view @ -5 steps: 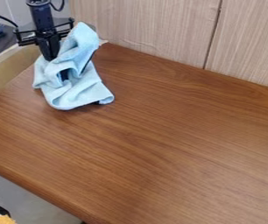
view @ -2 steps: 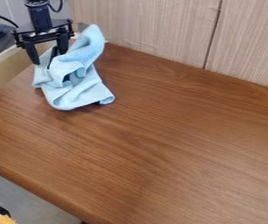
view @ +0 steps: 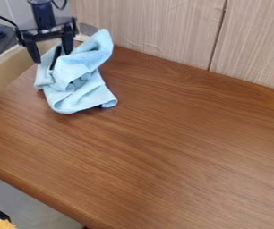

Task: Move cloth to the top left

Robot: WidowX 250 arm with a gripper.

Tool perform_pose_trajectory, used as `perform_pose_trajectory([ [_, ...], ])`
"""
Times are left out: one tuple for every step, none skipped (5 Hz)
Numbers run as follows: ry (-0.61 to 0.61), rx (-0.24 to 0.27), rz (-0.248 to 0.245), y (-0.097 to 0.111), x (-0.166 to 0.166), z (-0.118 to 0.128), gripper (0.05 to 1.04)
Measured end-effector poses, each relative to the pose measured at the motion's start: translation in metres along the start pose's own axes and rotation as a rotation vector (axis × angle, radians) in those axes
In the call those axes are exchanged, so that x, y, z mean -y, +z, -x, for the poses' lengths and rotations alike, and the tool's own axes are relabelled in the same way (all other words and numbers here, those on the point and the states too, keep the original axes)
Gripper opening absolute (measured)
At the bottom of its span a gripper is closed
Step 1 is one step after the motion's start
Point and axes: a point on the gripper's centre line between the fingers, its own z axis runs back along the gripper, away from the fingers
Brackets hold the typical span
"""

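Note:
My black gripper hangs at the upper left, open, with its two fingers spread apart above the left part of the cloth. The light blue cloth lies crumpled on the brown table at its top left corner. One fold of it stands up to the right of the gripper, close to the right finger. Whether that finger touches the cloth, I cannot tell.
A pale wooden wall panel runs along the back edge of the table. On the left is a light wooden ledge, with dark equipment behind it. A white and orange item shows at the bottom left corner.
The gripper has opened from its narrow grip on the cloth, its fingers moving apart. The cloth's raised fold has leaned to the right, while its lower part has stayed in place.

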Motion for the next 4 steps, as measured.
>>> perform_pose_trajectory([
  [-0.015,0.028,0.007,0.014,0.004,0.003,1.0],
  [-0.033,0.092,0.024,0.044,0.005,0.004,1.0],
  [-0.055,0.102,0.04,0.056,0.002,0.017,1.0],
  [-0.053,0.107,0.043,0.058,0.003,0.017,1.0],
])
